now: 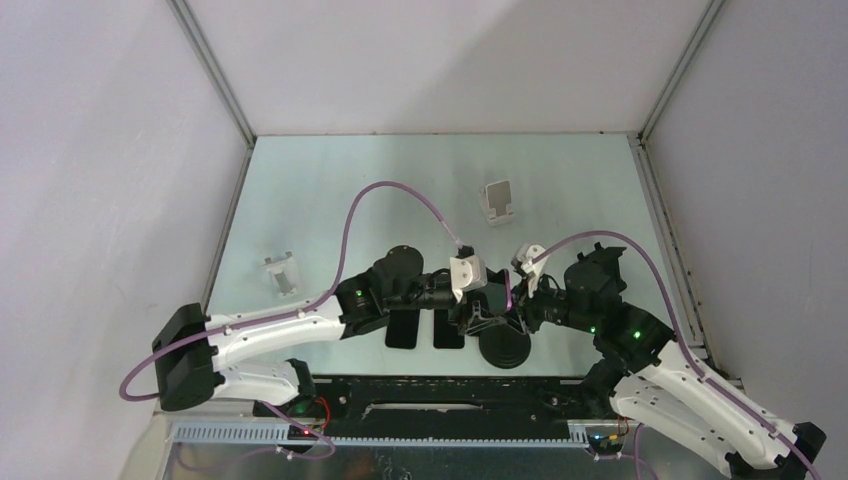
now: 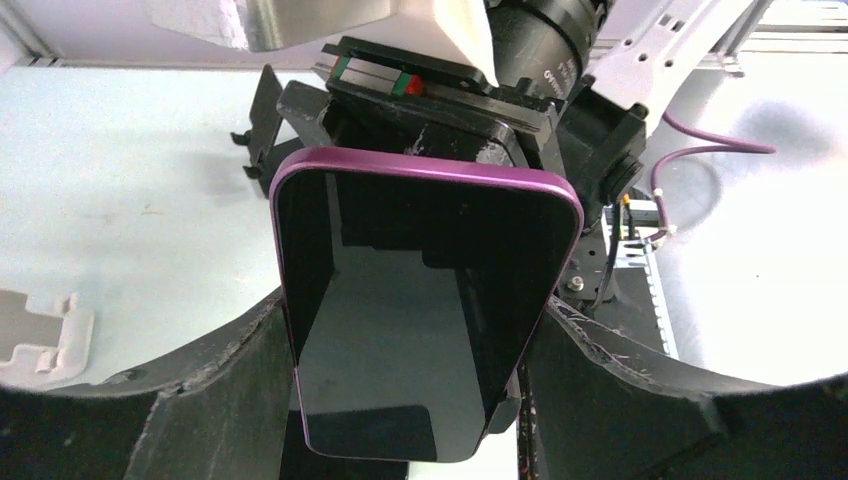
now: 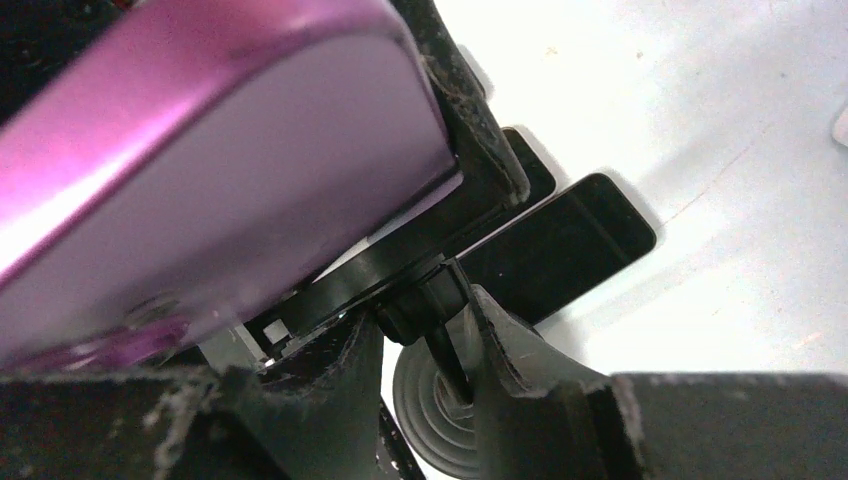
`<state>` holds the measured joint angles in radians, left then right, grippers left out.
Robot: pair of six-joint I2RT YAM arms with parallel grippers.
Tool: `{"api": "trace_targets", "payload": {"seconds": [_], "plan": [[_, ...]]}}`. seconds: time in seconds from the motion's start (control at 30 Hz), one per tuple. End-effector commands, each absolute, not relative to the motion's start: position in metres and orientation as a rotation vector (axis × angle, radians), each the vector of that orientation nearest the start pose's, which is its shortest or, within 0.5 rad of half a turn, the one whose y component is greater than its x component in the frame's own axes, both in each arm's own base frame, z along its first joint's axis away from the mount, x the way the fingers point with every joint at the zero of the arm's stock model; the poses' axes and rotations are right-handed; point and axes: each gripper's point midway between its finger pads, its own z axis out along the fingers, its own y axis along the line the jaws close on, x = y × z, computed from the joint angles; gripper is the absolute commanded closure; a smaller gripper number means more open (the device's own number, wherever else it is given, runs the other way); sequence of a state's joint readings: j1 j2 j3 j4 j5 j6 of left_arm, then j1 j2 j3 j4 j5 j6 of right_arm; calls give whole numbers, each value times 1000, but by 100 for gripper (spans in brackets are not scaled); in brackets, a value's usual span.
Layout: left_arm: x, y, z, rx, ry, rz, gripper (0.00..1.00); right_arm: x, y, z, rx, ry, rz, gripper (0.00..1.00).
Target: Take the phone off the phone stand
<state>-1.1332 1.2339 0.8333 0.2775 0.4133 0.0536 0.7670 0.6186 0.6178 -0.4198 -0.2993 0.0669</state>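
A purple phone (image 2: 420, 300) with a black screen sits on a black phone stand with a round base (image 1: 505, 347), at the near middle of the table. My left gripper (image 2: 412, 310) is shut on the phone's two long edges, one finger (image 2: 200, 400) on each side. In the right wrist view the phone's purple back (image 3: 200, 180) fills the upper left. My right gripper (image 3: 425, 310) is shut on the stand's thin neck (image 3: 443, 345), well above the ribbed base (image 3: 440, 430). In the top view both grippers meet at the phone (image 1: 509, 293).
Two black phones (image 1: 403, 328) (image 1: 448, 330) lie flat on the table just left of the stand. A white stand (image 1: 497, 200) is at the back middle, another (image 1: 283, 273) at the left. Enclosure walls surround the table.
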Motion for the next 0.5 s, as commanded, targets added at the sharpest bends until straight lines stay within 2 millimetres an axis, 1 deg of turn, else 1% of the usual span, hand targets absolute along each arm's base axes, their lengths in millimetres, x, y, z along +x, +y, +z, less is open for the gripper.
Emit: {"api": "trace_targets", "payload": {"seconds": [0.0,0.27,0.47], "plan": [[-4,-380,230,1562,1405,-1542,100,235,177,301,-367,1541,514,100],[8,-380,230,1514,1432,-1471,100,233,178,304,-347,1533,518,100],[15,-382,231,1478,1444,-1434,100,229,182,303,-359,1537,533,100]]}}
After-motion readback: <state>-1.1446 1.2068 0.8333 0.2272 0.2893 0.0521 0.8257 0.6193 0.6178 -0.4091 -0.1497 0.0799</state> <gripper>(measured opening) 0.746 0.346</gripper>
